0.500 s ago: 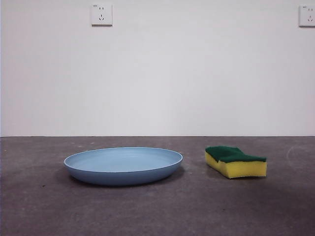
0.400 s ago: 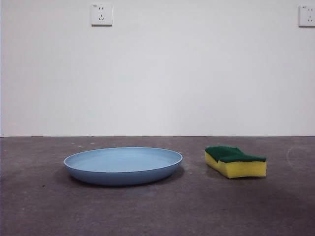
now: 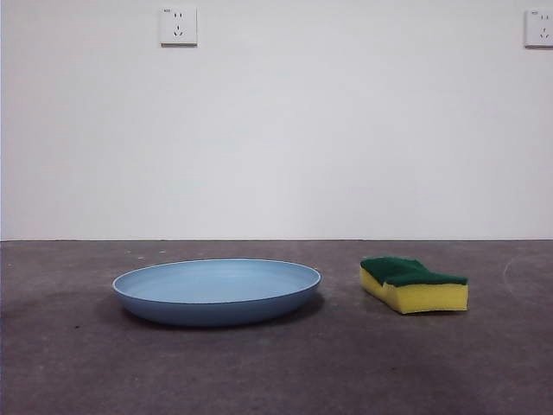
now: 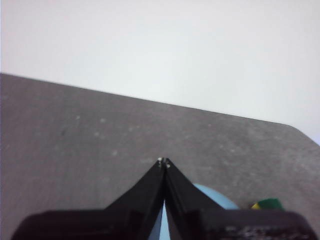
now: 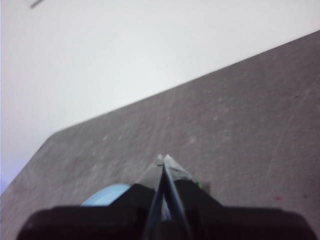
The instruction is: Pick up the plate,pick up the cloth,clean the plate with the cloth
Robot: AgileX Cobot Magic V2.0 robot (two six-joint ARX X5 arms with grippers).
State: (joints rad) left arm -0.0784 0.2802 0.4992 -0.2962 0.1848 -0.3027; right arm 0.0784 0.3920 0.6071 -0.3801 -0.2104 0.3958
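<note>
The light-blue plate (image 3: 216, 290) lies flat on the dark grey table at centre left. The cloth, a yellow sponge with a dark green top (image 3: 413, 284), lies to its right, apart from it. No gripper shows in the front view. My left gripper (image 4: 164, 161) is shut and empty above the table; a sliver of the plate (image 4: 215, 196) and a corner of the sponge (image 4: 269, 203) show behind its jaws. My right gripper (image 5: 163, 158) is shut and empty, with a bit of the plate (image 5: 105, 196) beside its jaws.
A white wall stands behind the table's far edge, with a socket (image 3: 178, 26) at upper left and another (image 3: 539, 28) at the upper right corner. Bare grey tabletop (image 3: 276, 372) lies in front of the plate and sponge.
</note>
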